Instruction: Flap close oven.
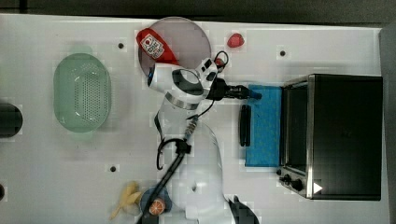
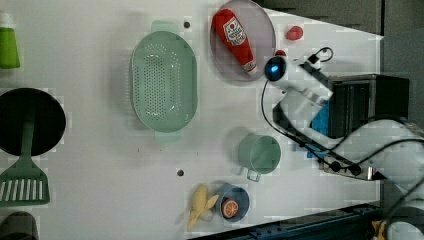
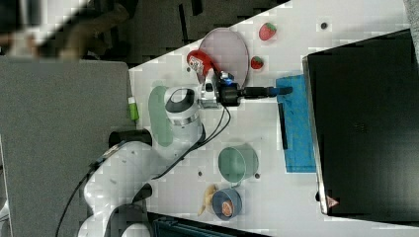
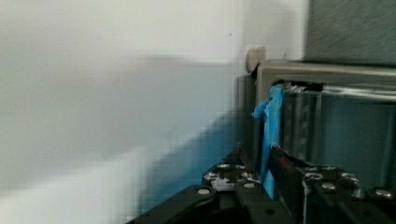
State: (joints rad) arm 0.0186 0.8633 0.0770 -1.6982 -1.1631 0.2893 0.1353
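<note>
Pinched narrow, the gripper (image 1: pixel 253 94) has its fingers closed on the edge of the oven's blue door (image 1: pixel 264 125), at the corner nearest the top of the top view; the wrist view shows the blue edge (image 4: pixel 271 140) caught between the two black fingers (image 4: pixel 289 175). The oven (image 1: pixel 343 135) stands at the right side of the top view, a black box with a silver front frame and black knobs (image 1: pixel 292 179) at the lower end of that frame. Its door hangs open toward the middle of the table (image 1: pixel 46 163), lying roughly level, with the black bar handle (image 1: pixel 244 125) along its far edge. The arm (image 1: pixel 187 84) reaches across from the lower centre of the top view, its white wrist sitting just left of the door. In the right view the gripper (image 3: pixel 286 91) meets the door's upper corner, with the oven (image 3: pixel 365 123) filling the right side of the frame. A ketchup bottle (image 1: pixel 154 44) lies on a round plate (image 1: pixel 187 37) at the top centre of the top view, with a strawberry (image 1: pixel 236 40) just to its right. A green colander (image 1: pixel 82 91) sits at the left. In the left view a green mug (image 2: pixel 259 154) stands near the centre, and a banana (image 2: pixel 200 205) lies beside a blue bowl (image 2: pixel 232 202) at the lower centre.
</note>
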